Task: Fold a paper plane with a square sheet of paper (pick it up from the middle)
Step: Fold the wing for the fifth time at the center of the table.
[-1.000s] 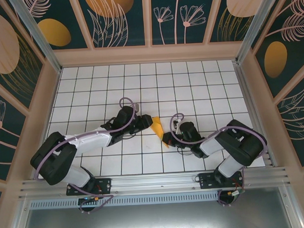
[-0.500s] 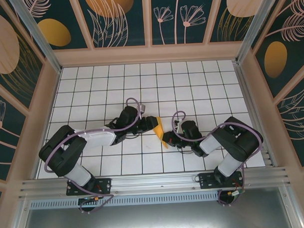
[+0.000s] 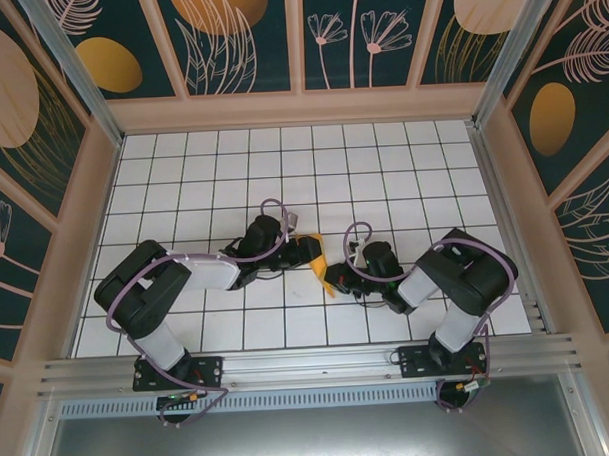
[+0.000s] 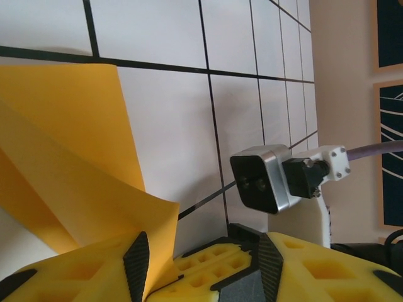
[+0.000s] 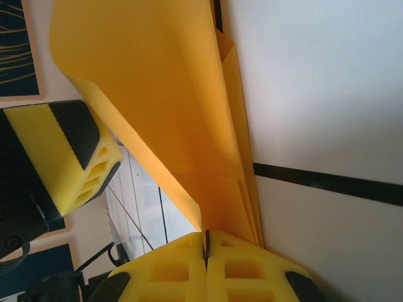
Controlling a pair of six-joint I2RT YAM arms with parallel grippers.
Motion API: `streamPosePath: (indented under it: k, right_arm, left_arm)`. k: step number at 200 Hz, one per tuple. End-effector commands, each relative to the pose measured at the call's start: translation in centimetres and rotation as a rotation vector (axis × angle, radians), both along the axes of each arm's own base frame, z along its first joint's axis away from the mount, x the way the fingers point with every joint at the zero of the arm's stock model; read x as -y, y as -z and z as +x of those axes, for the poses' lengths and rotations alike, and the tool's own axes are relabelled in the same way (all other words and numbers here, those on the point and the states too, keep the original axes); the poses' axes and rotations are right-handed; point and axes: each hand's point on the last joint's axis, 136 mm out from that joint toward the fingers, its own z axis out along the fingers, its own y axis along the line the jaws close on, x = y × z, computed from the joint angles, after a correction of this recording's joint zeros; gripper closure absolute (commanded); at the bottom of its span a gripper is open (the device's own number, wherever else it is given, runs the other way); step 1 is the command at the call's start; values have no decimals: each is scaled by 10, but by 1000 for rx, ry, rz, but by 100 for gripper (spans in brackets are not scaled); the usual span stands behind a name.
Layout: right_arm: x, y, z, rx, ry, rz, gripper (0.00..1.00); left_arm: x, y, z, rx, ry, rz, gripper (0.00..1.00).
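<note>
The square sheet of paper [image 3: 319, 263] is a creased orange-yellow wedge lying on the white grid floor between the two arms. My right gripper [image 3: 337, 278] is shut on its lower tip; in the right wrist view the folded layers [image 5: 164, 94] run out of the closed fingers [image 5: 206, 242]. My left gripper [image 3: 306, 250] is open at the wedge's upper end. In the left wrist view a raised flap of paper [image 4: 69, 157] lies against the left pad [image 4: 135, 264], and the right gripper's closed fingertips [image 4: 208, 258] sit beyond my left jaws [image 4: 201, 251].
The right wrist camera [image 4: 264, 182] hangs close in front of the left gripper. One left finger [image 5: 66, 148] stands beside the raised flap. Wooden walls [image 3: 300, 108] with dark leaf panels enclose the grid floor [image 3: 383, 175] on three sides.
The left gripper has slid to the right, over the upper end of the wedge, with its elbow swinging inward. The right gripper has stayed shut on the lower tip, hardly moving.
</note>
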Motion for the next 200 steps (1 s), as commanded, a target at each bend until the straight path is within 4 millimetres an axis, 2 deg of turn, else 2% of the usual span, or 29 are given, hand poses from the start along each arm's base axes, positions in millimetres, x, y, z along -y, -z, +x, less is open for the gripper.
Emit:
streamPosePath:
  k: [1,32,36,60,133,166,200]
  right_arm:
    - [-1,-3,4,-11,16,39,100]
    - [1,-1,5,-27,29,41,100]
    - [1,-1,5,-29,32,40,100]
    - [3,4,5,-52,44,31,100]
    - [6,12,4,-97,62,25,100]
    - [6,14,4,-101,62,14,100]
    - [8,17,5,-110,67,-9,97]
  left_arm:
    - [8,-10,0,27,22,-43,47]
    - [12,-13,-1,35,45,-62,46]
    - [12,-2,-2,15,46,-44,46]
    - [13,6,0,9,49,-31,46]
    - [15,10,1,7,52,-26,44]
    - [13,29,2,-42,42,26,45]
    - [1,60,0,-115,14,146,50]
